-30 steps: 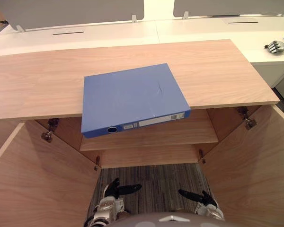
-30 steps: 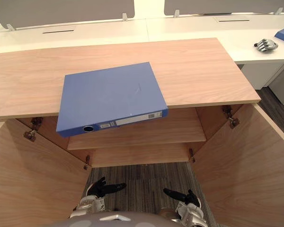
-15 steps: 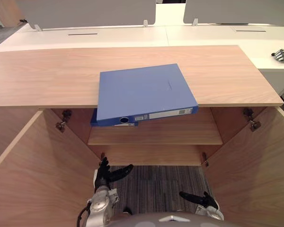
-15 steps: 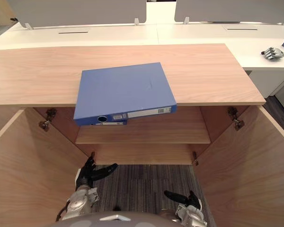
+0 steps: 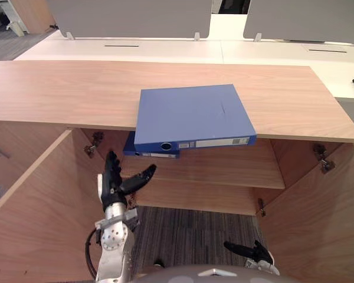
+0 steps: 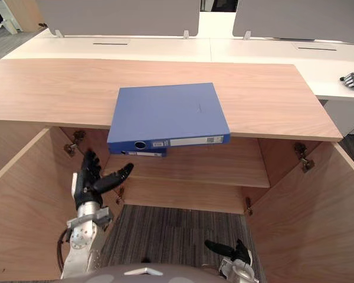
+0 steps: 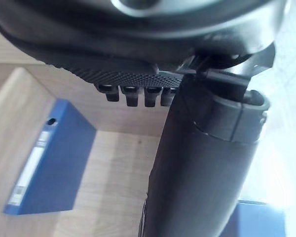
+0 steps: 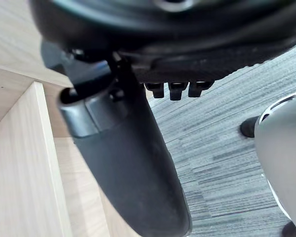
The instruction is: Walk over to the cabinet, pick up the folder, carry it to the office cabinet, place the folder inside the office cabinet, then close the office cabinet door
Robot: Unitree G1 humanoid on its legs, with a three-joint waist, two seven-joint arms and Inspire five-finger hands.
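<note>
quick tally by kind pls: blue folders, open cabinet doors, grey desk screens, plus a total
blue folders: 2, upper folder, lower folder
open cabinet doors: 2, left door, right door
grey desk screens: 2, left screen, right screen
total: 6

A blue folder (image 5: pixel 192 115) lies flat on top of the wooden cabinet (image 5: pixel 65 88), its labelled spine overhanging the front edge above open doors.

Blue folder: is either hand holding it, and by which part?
Neither. The blue folder lies on the cabinet top; the left hand and right hand are open, apart from it.
</note>
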